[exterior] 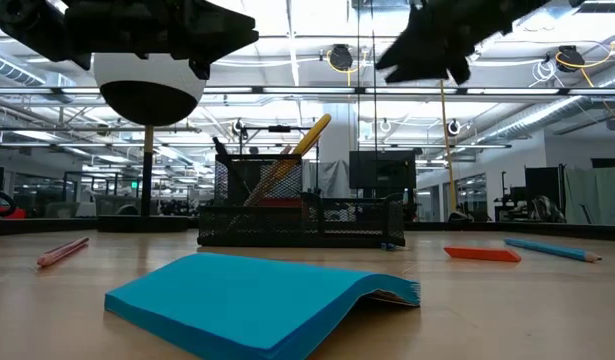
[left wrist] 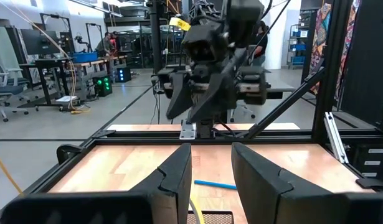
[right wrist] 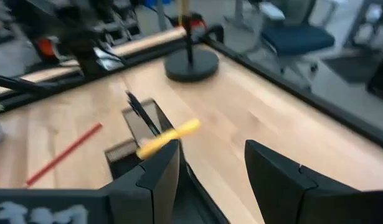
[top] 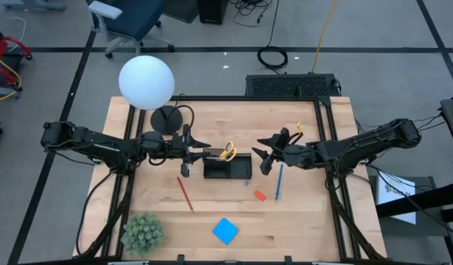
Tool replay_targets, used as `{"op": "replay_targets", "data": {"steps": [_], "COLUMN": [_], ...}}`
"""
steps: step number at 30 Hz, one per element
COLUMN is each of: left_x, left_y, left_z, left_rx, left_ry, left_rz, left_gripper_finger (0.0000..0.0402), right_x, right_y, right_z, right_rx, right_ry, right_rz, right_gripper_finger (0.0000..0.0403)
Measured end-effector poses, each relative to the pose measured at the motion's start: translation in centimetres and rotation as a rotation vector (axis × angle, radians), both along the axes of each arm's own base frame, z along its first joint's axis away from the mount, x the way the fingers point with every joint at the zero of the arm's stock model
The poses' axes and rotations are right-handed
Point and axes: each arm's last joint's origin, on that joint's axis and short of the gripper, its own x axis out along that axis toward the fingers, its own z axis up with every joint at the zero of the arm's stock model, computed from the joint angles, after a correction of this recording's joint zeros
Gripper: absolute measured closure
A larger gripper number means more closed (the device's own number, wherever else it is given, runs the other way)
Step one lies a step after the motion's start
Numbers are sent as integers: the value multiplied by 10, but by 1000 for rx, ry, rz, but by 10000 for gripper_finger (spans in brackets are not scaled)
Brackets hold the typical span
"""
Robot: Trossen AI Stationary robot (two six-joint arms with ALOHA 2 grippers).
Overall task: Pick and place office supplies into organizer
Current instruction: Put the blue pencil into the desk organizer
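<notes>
Black mesh organizer [top: 227, 167] at mid-surface [top: 314, 221], between the two arms. Yellow-handled scissors [top: 227, 152] standing tilted in its tall compartment, handles up, alongside a dark pen [exterior: 224, 152]. Left pincer [top: 198, 144] raised above the surface just beside the organizer's lamp-side end, fingers [left wrist: 179, 171] parted with a clear gap, holding nothing. Right pincer [top: 264, 156] likewise raised on the organizer's opposite side, fingers [right wrist: 160, 165] spread apart and empty, pointed toward the scissors.

Still loose on the wood: red pencil [top: 185, 193] lying diagonally on the left arm's side of the organizer; blue pencil [top: 278, 182] below the right pincer; small orange-red eraser [top: 260, 195] just beside that blue pencil; blue square note pad [top: 225, 230] near the front edge, well apart from the organizer. Green spiky plant [top: 142, 232] at the front corner on the left arm's side. White globe lamp [top: 146, 82] with round black base [top: 166, 118] at the back, behind the left arm.
</notes>
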Motion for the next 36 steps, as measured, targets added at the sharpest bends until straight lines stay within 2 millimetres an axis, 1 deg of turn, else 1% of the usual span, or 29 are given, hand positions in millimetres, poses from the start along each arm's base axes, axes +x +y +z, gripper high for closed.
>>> {"op": "replay_targets", "data": {"steps": [2, 4, 8, 10, 13, 17, 19, 22, 25, 27, 29, 32, 36], "left_x": [0, 0, 0, 0, 0, 0, 0, 0, 0, 0, 0, 0, 0], "left_y": [0, 0, 0, 0, 0, 0, 0, 0, 0, 0, 0, 0, 0], "left_z": [0, 0, 0, 0, 0, 0, 0, 0, 0, 0, 0, 0, 0], "left_rx": [0, -1, -2, -3, -3, -3, -3, -2, -3, -2, -2, -2, -2], "left_ry": [0, 0, 0, 0, 0, 0, -1, -1, 0, 1, 1, 1, 2], "left_rz": [0, 0, 0, 0, 0, 0, 0, 0, 0, 0, 0, 0, 0], "left_gripper_finger": [289, 288, 289, 289, 289, 289, 289, 289, 289, 289, 289, 289, 289], "right_x": [-2, -3, 5, 13, 28, 50, 60, 67, 67, 67, 70, 75, 89], "right_y": [-4, -7, -11, -12, -16, -20, -20, -19, -15, -10, -5, 3, 12], "right_z": [-4, -5, -3, 2, 11, 17, 15, 8, 0, -5, -7, -9, -11], "right_rx": [42, 85, 165, 211, 257, 290, 316, 351, 366, 431, 506, 610, 698], "right_ry": [28, 91, 311, 421, 535, 642, 680, 768, 844, 841, 804, 790, 673], "right_rz": [-41, -86, -210, -261, -327, -434, -521, -637, -751, -812, -831, -805, -728], "right_gripper_finger": [232, 232, 232, 232, 232, 232, 232, 232, 232, 232, 232, 232, 232]}}
